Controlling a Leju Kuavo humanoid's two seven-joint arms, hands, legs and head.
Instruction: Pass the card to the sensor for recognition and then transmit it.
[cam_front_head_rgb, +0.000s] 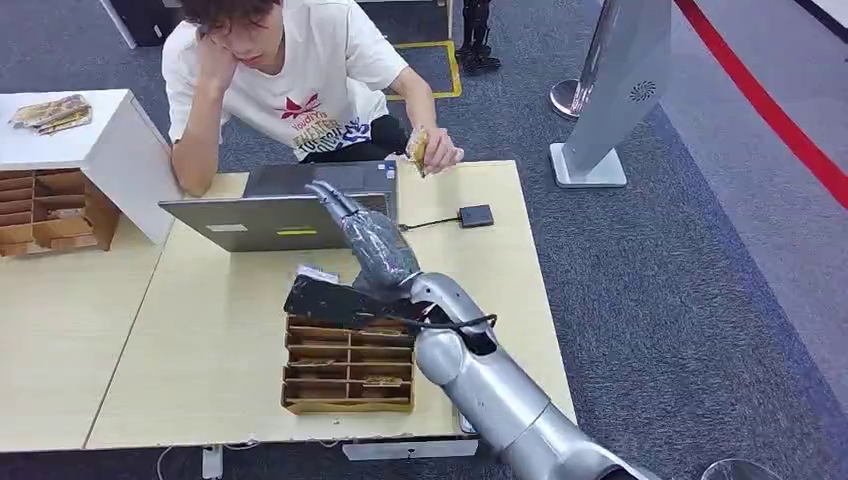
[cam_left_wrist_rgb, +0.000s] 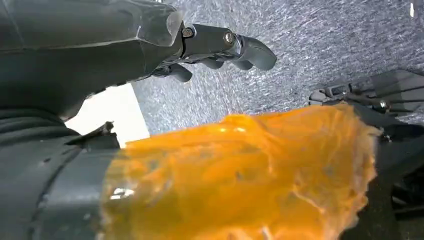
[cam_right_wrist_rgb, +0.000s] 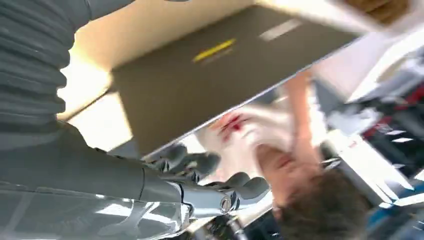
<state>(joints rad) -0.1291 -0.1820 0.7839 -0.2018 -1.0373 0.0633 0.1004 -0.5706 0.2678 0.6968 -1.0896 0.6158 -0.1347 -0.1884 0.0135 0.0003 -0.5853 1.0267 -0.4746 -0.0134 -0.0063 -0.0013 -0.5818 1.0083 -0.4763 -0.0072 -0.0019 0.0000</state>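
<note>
Reaching over the laptop (cam_front_head_rgb: 270, 222) with the right hand (cam_front_head_rgb: 345, 215), fingers apart, gripping nothing. Hanging the left hand (cam_left_wrist_rgb: 220, 47) above grey carpet (cam_left_wrist_rgb: 310, 65), fingers loosely apart, empty. Beyond the laptop, seemingly sitting pinched in a person's hand (cam_front_head_rgb: 440, 155): the card (cam_front_head_rgb: 418, 148), near the black sensor (cam_front_head_rgb: 476, 215).

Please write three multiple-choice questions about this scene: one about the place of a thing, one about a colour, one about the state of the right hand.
1. Where does the small black sensor lie?
A. on the table beside the laptop
B. inside the organizer
C. on the floor

2. What colour is the person's shirt?
A. red
B. white
C. black

3. What does the right hand hold?
A. a card
B. a cable
C. nothing

Answers:
1 A: it lies on the table, to the right of the laptop.
2 B: white with a printed front.
3 C: its fingers are stretched out, with nothing in them.
</note>
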